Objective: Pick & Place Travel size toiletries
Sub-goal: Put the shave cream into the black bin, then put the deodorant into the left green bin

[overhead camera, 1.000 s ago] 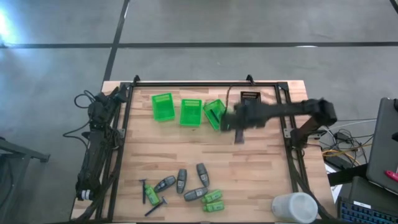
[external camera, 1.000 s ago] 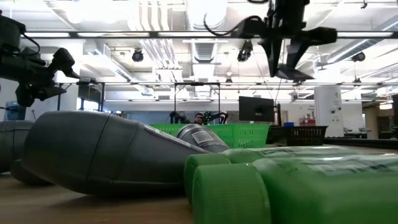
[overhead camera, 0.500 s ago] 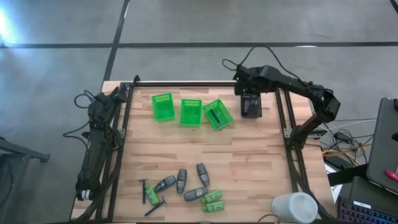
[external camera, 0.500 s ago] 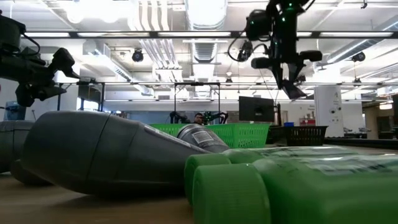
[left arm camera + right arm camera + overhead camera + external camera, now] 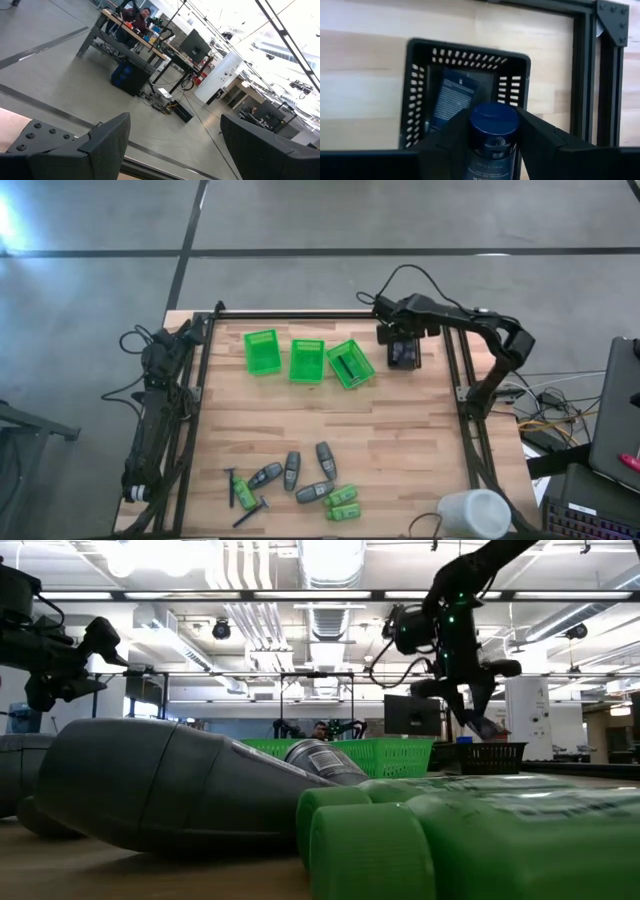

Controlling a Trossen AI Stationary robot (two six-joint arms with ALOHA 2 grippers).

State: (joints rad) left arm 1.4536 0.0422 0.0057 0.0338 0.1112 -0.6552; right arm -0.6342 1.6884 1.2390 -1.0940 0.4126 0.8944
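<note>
Dark blue, with a rounded cap, the little bottle (image 5: 492, 137) sits pinched between the two fingers of the right gripper (image 5: 492, 145), cap pointing up toward the wrist and body down toward the black mesh basket (image 5: 517, 75) below it. That basket lies at the far right end of the table, just beside the frame rail, and it already has a dark blue flat packet (image 5: 451, 102) lying in it, so I judge the blue items are being sorted there and this bottle is meant to follow. From overhead the right arm reaches in from its base at the table's right edge, elbow bent, forearm running toward the far rail, its gripper (image 5: 403, 352) hanging over the black basket (image 5: 404, 361). Seen from table height, the gripper (image 5: 470, 710) hangs above the basket's rim, tilted downward. Three green mesh baskets (image 5: 305, 360) stand in a row to the left of the black one, the nearest turned askew. The remaining toiletries wait well apart at the near edge: grey tubes (image 5: 291, 470), small green bottles (image 5: 342, 502) and black razor sticks (image 5: 240, 495), loosely clustered. The left arm lies folded along the table's left side, off the work, its gripper (image 5: 175, 145) pointed out into the room with fingers spread wide and empty.
</note>
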